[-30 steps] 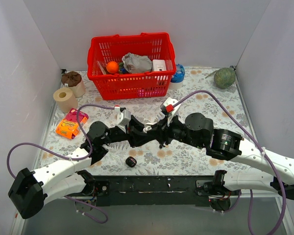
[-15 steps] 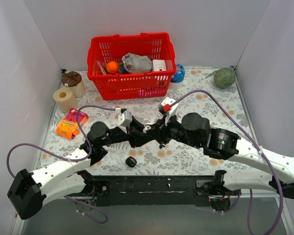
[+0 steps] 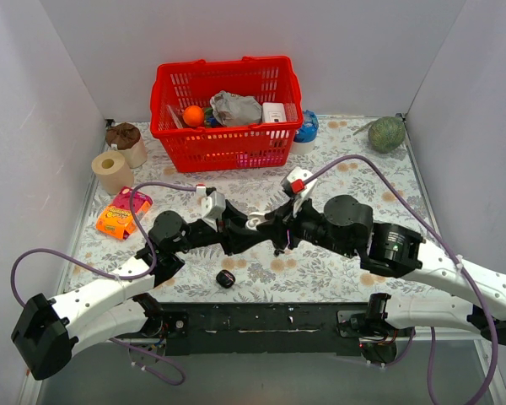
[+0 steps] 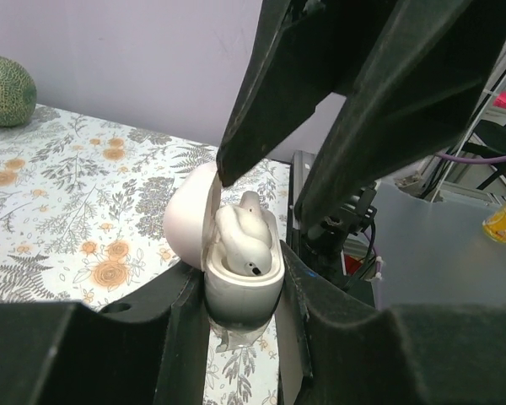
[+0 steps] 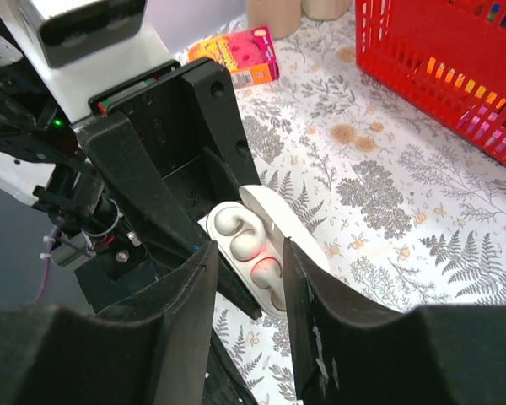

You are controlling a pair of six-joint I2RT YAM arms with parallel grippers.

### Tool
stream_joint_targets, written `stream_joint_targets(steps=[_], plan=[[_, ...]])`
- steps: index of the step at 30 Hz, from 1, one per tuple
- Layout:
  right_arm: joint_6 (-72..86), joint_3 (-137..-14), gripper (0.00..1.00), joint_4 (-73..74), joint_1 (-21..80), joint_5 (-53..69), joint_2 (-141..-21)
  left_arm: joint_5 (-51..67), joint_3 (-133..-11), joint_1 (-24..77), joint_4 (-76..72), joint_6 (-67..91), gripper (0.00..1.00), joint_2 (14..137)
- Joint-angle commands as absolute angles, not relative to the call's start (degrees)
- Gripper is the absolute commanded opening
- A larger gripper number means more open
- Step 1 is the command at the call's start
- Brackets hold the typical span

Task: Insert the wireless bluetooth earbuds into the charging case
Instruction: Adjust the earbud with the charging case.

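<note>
Seating step: left gripper [image 4: 243, 314] clamps the open white charging case [image 4: 244, 283], both white earbuds [image 4: 236, 238] nested inside. Right gripper [image 5: 248, 253] jaws parted, empty. Next: retract, close lid.

White case [image 4: 240, 291]; white earbuds [image 4: 236, 236], perhaps pink-tinged; red basket [image 3: 223, 148]; grey-orange floral tablecloth [image 3: 363, 139].

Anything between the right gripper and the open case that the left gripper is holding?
Nothing visible. The right gripper hangs right over the white case, which is clamped in the left gripper with its lid tipped back. Two white earbuds already sit inside it.
</note>
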State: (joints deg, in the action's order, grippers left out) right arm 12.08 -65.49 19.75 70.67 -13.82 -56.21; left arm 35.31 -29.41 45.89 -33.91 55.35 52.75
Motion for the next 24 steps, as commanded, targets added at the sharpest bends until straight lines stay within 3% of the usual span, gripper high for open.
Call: stream_joint_targets(steps=[1,10,17,24], plan=[[12.9,-67.2,0.42,15.6,70.3,-18.2,-53.3,37.6,-29.0,46.8,-36.0,55.7,0.0,51.2],[13.2,-67.3,0.32,15.8,70.3,-15.9,-54.2,37.7,-29.7,46.8,-36.4,56.3,0.0,51.9],[13.3,-63.8,0.35,10.5,70.3,-11.1,-49.7,35.4,-30.9,46.8,-33.2,56.7,0.0,52.6],[13.9,-66.1,0.38,16.3,70.3,-6.6,-53.3,34.5,-31.6,46.8,-32.4,57.0,0.0,53.2]])
